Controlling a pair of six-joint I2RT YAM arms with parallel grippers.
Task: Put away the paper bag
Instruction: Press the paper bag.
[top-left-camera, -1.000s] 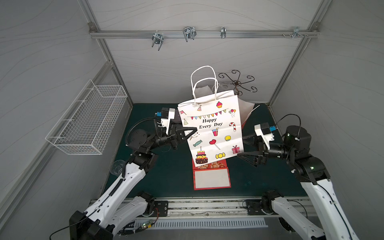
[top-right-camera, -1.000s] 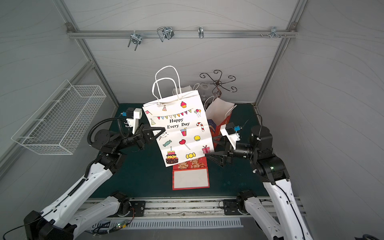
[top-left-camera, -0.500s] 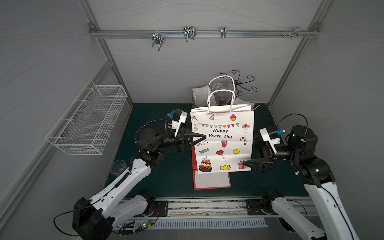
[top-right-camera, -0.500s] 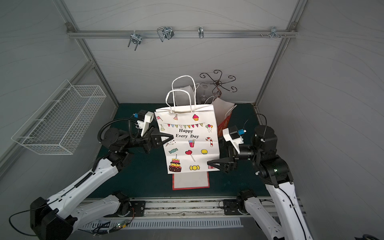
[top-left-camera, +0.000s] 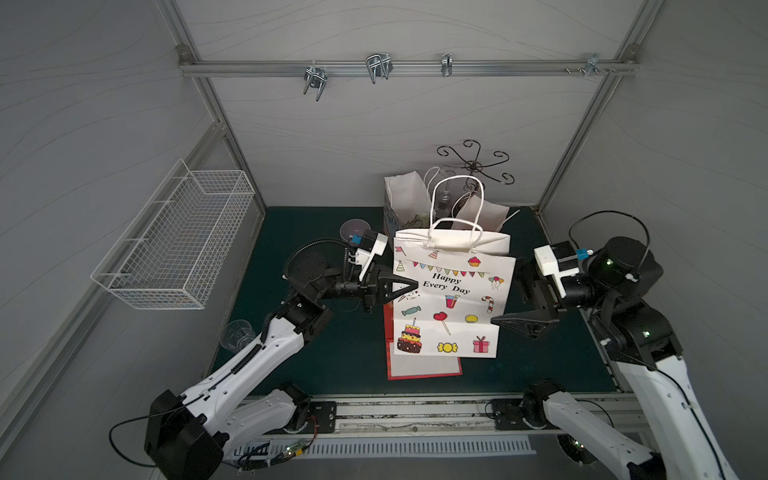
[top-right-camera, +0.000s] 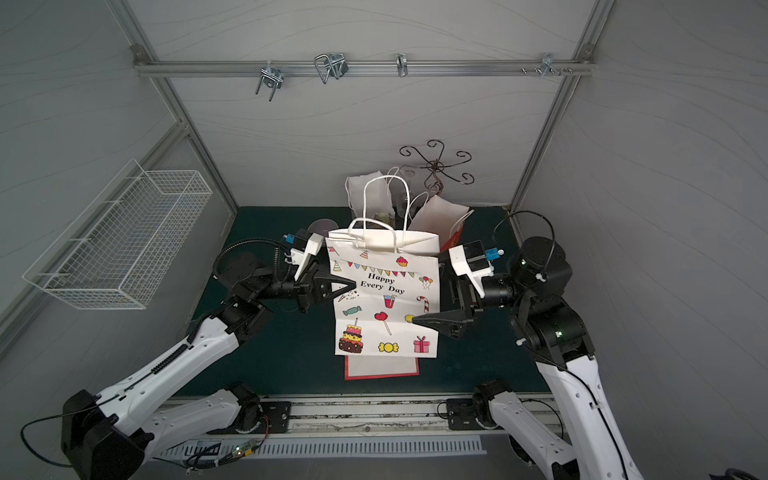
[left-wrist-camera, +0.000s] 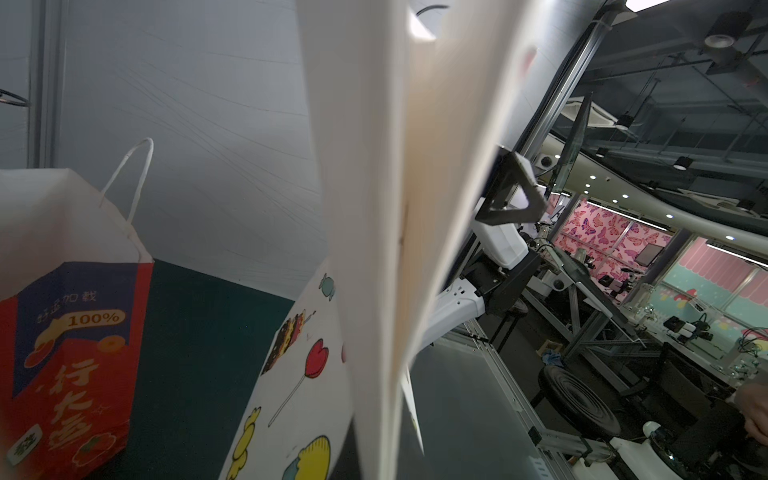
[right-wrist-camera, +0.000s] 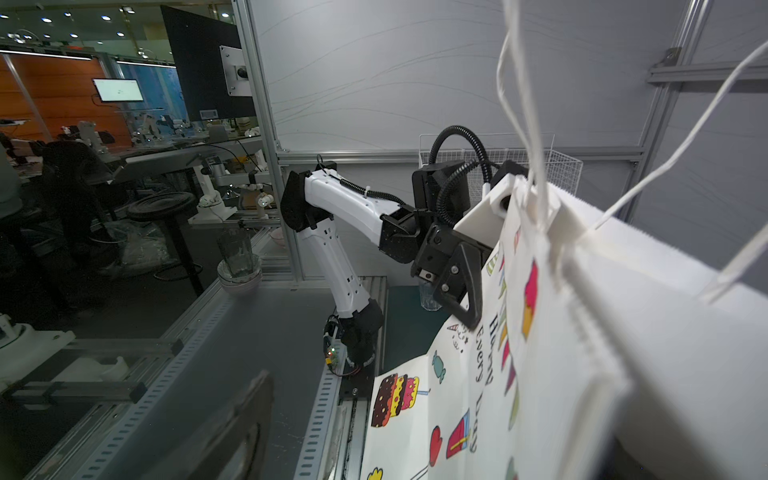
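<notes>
Centrally, in both top views, a white paper gift bag printed with "Happy Every Day" and party pictures (top-left-camera: 451, 299) (top-right-camera: 384, 303) is held upright above the dark green table mat (top-left-camera: 345, 357), just below the middle of the frame. The black left gripper (top-left-camera: 409, 286) is clamped tight on the bag's left edge, as is also seen in the right wrist view (right-wrist-camera: 471, 307). The black right gripper (top-left-camera: 505, 303) is spread wide at the bag's right edge, with one long finger (top-left-camera: 515, 322) reaching in front of the printed face; whether the bag is touched by it cannot be told. The bag's white cord handles (top-left-camera: 457, 208) stand up above its folded top. A flat red-bordered white bag (top-left-camera: 424, 368) lies on the mat directly beneath it. Two open paper bags (top-left-camera: 409, 199) stand behind it, beside a black wrought-iron hook stand (top-left-camera: 473, 164). A white wire basket (top-left-camera: 174, 241) is mounted on the wall at the left of the frame, and metal hooks (top-left-camera: 378, 66) hang from the rail across the top.
</notes>
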